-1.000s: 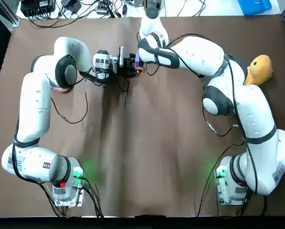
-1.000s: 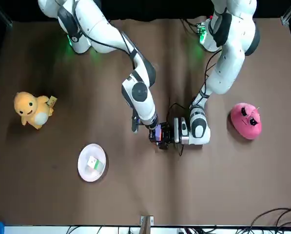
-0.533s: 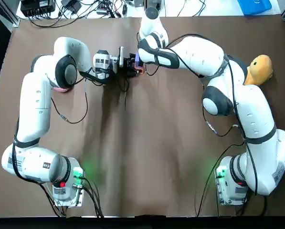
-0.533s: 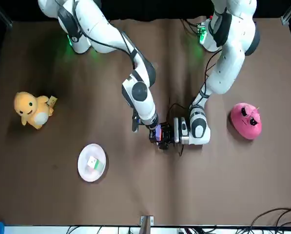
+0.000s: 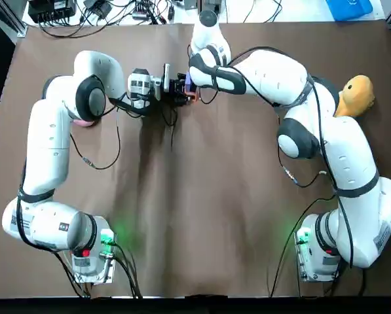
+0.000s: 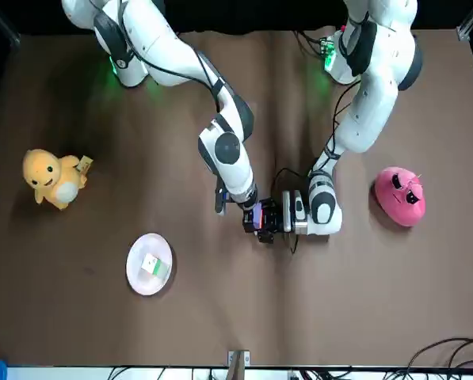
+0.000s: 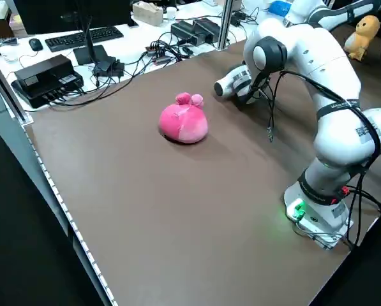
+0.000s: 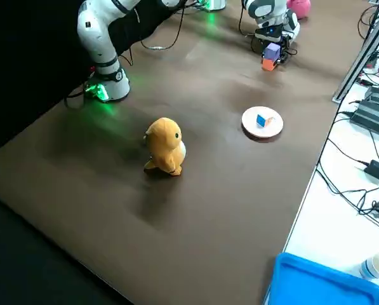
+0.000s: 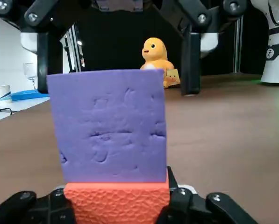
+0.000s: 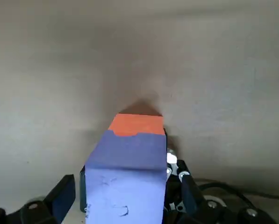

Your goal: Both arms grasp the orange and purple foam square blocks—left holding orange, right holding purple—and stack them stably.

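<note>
Finishing the stack, by my read: placement looks done and release is in hand.

- Purple foam block point(image 9: 109, 126) sits on the orange foam block point(image 9: 116, 203), side faces roughly flush, no visible tilt. The stack is at the far middle of the table point(image 5: 215, 196), between the two grippers. Orange is at table level, but I can't tell if it actually bears on the surface.
- Left gripper point(image 6: 274, 220): clamped on the orange block, fingers tight against both its sides. The arm reaches out and in toward the centre line. The wrist is laid over flat and low, with the gripper pointing sideways into the stack.
- Right gripper point(image 6: 253, 210): comes from above, straddling the purple block. The left wrist view shows background between one finger and the block's side, so I judge its fingers apart and no longer gripping. The arm is stretched far forward, forearm folded inward, wrist pointing down over the stack.

Next move, as I see it:
1. The right arm should lift straight up. Any sideways drift would let a finger drag the purple block off, since foam is light and likely to cling to a pad.
2. Then the left gripper should open and back out along its own axis, low and level, without nudging the orange base.

Main risk: the top block shears off during either retreat.
</note>
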`<action>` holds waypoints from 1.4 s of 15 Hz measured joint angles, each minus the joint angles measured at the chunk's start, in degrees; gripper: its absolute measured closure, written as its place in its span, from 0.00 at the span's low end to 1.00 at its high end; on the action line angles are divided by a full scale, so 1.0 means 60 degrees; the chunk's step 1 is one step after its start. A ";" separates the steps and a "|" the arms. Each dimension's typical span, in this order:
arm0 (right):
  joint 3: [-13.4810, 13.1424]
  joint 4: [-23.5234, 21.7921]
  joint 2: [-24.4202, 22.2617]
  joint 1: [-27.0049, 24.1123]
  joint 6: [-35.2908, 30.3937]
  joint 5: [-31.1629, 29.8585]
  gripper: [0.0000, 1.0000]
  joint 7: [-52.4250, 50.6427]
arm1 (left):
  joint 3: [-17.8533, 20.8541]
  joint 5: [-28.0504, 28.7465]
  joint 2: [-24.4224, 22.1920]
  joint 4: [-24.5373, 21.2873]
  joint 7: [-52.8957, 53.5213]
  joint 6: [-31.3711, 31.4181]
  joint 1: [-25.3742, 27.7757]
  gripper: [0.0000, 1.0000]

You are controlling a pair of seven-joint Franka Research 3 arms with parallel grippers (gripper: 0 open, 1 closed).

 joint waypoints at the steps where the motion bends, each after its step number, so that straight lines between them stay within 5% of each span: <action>1: -0.0006 0.0012 0.0000 -0.0003 0.0000 0.0000 0.00 0.0000 | 0.0000 0.0000 0.0000 0.0000 0.0000 0.0000 0.0000 0.40; 16: 0.0001 0.0175 -0.0289 -0.0044 -0.0914 0.0151 0.00 0.0006 | 0.0015 0.0000 0.0000 0.0014 0.0000 0.0000 0.0015 0.41; 21: -0.0016 0.0371 -0.0891 -0.0283 -0.2192 0.0151 0.00 -0.0451 | 0.0017 0.0000 0.0000 0.0016 0.0000 0.0000 0.0016 0.41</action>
